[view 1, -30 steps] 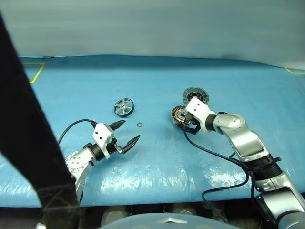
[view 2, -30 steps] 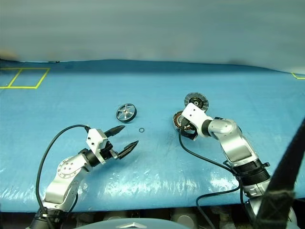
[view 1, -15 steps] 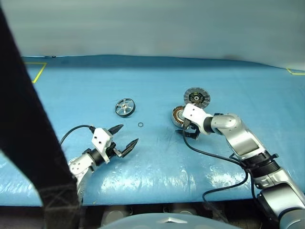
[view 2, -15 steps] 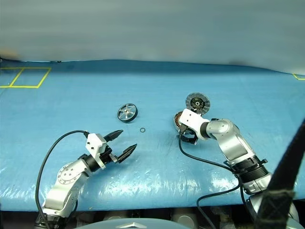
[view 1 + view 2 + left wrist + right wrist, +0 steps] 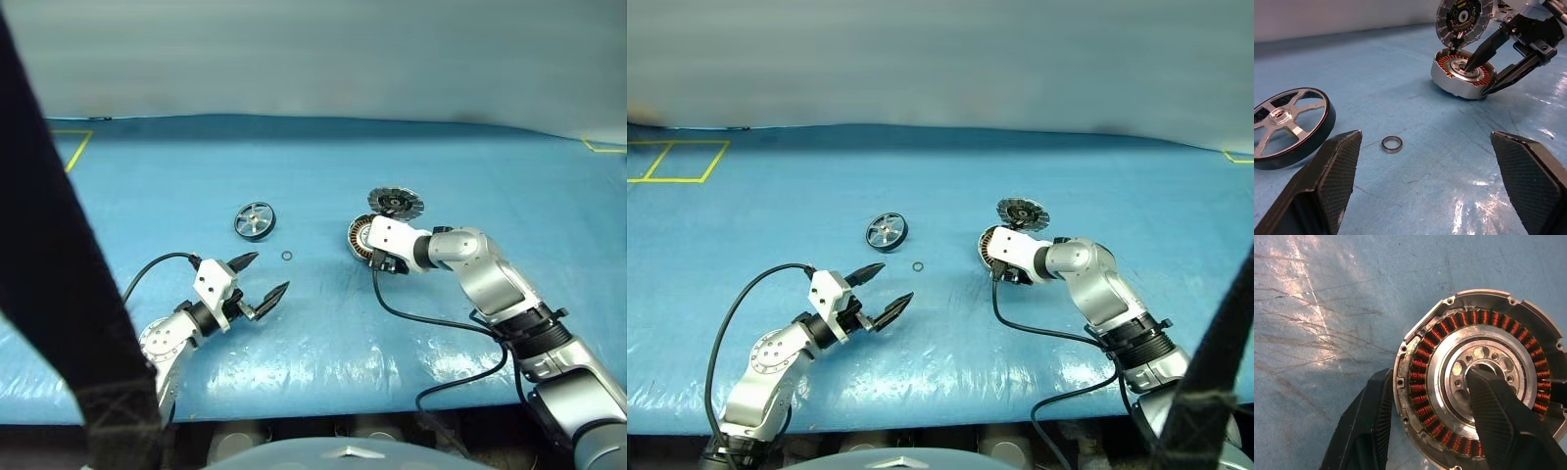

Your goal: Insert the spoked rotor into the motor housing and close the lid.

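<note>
Three round motor parts lie on the blue table [image 5: 313,166], all toward its middle and well back from the near edge. The spoked rotor [image 5: 255,219] lies flat on the left of the group, with a small dark ring [image 5: 287,257] just beside it on the side toward the near edge. The motor housing [image 5: 362,237] sits to the right of that ring, windings facing up. The lid [image 5: 395,203] is just behind the housing, toward the far edge; its ribbed face with the dark centre shows, and in the left wrist view it stands tilted up against the housing's far rim.

The right gripper [image 5: 1430,421] reaches down over the housing from the right. One finger is planted in the silver hub, the other stands outside the rim on the table side, so the wound ring sits between them. The fingers are partly open, and whether they pinch the housing wall cannot be told.

The left gripper [image 5: 262,278] hovers nearer the near edge, left of centre, its fingers spread wide and holding nothing, pointing toward the ring and rotor.
</note>
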Action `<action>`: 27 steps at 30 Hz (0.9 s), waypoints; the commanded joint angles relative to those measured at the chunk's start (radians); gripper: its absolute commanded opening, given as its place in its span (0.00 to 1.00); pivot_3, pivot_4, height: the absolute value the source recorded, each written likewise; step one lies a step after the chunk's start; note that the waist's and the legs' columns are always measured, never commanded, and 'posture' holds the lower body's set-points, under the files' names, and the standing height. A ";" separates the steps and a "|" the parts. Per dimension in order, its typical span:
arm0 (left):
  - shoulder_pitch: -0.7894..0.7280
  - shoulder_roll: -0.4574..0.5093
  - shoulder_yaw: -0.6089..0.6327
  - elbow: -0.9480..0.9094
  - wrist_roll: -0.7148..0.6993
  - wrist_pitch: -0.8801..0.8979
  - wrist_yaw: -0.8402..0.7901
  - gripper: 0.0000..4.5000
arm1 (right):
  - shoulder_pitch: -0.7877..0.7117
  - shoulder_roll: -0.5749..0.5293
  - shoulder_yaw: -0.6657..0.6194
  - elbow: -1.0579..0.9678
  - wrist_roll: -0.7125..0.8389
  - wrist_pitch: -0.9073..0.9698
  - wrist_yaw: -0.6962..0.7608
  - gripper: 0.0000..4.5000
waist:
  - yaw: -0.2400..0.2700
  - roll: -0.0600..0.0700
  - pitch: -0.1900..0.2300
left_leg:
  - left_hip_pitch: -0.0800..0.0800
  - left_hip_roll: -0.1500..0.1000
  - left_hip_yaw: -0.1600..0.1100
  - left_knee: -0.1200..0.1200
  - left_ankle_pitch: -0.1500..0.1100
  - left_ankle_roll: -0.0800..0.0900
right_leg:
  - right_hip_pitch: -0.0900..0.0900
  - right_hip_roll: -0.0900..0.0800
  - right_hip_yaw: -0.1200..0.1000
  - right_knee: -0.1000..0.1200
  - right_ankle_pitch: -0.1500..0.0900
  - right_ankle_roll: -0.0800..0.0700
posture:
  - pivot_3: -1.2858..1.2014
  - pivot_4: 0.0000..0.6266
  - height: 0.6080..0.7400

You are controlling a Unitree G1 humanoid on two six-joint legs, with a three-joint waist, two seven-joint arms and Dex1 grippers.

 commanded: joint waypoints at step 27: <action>0.032 0.005 0.031 -0.015 0.000 -0.024 -0.005 1.00 | 0.060 -0.063 0.151 -0.363 0.059 0.149 0.303 0.45 | 0.009 0.000 0.000 | -0.002 -0.001 -0.001 -0.001 0.000 -0.001 | -0.001 -0.003 -0.003 -0.002 -0.001 -0.001 | 0.52 0.24 1.00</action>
